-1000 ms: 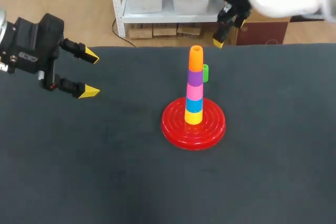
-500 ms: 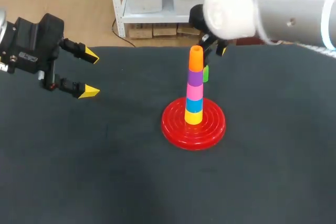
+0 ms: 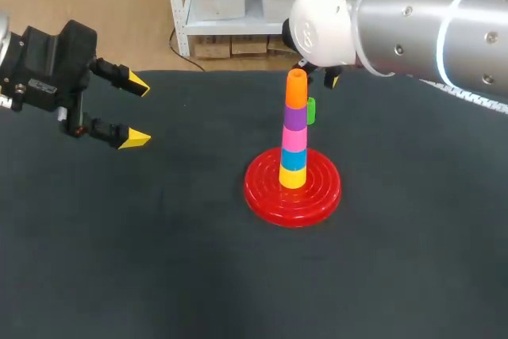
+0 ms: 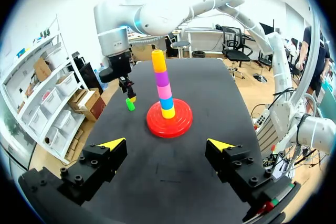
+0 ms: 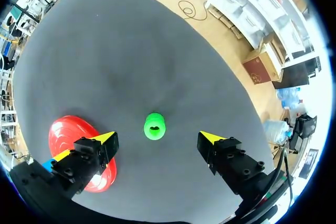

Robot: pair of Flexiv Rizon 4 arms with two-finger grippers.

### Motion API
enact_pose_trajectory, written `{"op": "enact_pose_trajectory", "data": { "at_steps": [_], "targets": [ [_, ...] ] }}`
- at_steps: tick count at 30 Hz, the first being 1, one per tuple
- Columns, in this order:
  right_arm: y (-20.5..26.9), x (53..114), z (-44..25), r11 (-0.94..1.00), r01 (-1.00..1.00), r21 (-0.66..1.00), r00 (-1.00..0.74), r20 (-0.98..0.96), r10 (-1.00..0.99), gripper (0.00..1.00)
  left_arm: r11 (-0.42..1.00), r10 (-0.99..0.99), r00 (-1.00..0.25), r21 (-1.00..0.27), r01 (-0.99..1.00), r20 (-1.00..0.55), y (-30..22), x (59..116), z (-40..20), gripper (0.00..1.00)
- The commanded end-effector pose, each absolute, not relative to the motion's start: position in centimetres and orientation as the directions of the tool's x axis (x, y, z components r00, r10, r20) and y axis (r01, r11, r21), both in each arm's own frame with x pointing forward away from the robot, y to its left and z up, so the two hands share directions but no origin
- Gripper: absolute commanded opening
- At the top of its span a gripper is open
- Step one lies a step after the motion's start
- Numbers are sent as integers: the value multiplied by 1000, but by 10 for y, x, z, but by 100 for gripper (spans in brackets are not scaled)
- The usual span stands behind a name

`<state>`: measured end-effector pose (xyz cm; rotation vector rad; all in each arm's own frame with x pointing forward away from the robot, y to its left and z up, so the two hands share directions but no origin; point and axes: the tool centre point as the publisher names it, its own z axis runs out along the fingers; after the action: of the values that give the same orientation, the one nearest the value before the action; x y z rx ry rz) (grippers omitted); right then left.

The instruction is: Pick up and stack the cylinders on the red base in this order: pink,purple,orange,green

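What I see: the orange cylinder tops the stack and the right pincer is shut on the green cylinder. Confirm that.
Not shut: the right wrist view shows the right pincer open above the green cylinder, which stands untouched on the table. The orange cylinder does top the stack.

— What sort of place is this?
— A robotics lab, I'd say. The left arm [image 3: 32, 73] and the right arm [image 3: 413, 21], both bare machine arms, work over one dark, cloth-covered worktop [image 3: 159, 260].
— What else shows it?
— A toy under them: a red base [image 3: 317, 196] stacked with coloured cylinders [image 3: 294, 129].
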<state>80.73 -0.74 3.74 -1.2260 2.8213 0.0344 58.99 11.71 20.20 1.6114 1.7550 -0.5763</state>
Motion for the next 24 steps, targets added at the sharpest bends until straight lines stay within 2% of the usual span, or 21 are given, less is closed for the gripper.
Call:
{"op": "enact_pose_trajectory", "data": {
  "at_steps": [1, 10, 18, 24],
  "targets": [
    [-5, 820, 32, 681, -732, 7, -680, -48, -731, 100, 136, 682, -3, 123, 983, -731, 118, 590, 201, 100],
    [-5, 826, 25, 675, -737, 17, -675, -30, -737, 100, 136, 682, -3, 123, 983, -731, 118, 590, 201, 100],
    [-1, 829, 23, 668, -744, 21, -668, -20, -744, 72, 136, 682, -3, 123, 983, -731, 118, 590, 201, 100],
    [1, 829, 20, 664, -747, 26, -664, -18, -747, 67, 136, 682, -3, 123, 983, -731, 118, 590, 201, 100]
  ]
}}
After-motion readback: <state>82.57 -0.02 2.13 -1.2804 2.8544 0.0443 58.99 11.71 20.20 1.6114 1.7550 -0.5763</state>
